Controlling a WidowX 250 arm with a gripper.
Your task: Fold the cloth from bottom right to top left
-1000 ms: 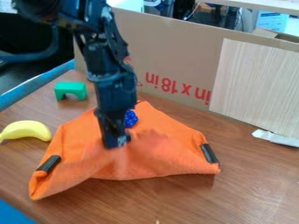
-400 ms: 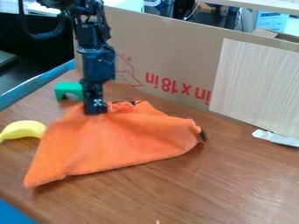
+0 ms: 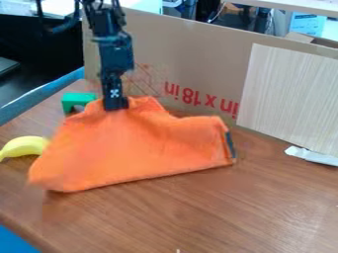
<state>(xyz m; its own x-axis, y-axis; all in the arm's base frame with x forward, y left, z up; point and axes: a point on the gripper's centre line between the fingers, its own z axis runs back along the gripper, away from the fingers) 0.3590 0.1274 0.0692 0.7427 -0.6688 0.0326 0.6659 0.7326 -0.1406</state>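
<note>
And here's the brown wooden counter (image 3: 198, 212), with the orange cloth (image 3: 132, 148) spread over it, the yellow banana (image 3: 25, 147) right at the cloth's left side, the green block (image 3: 76, 99) by its upper-left corner, and a white scrap (image 3: 312, 155) lying well apart at the right!

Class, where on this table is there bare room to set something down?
The table is bare below the orange cloth and rightward to the white strip. A smaller patch lies between the banana and green block. It's crowded by the cloth's upper left, near the end effector and block.
</note>
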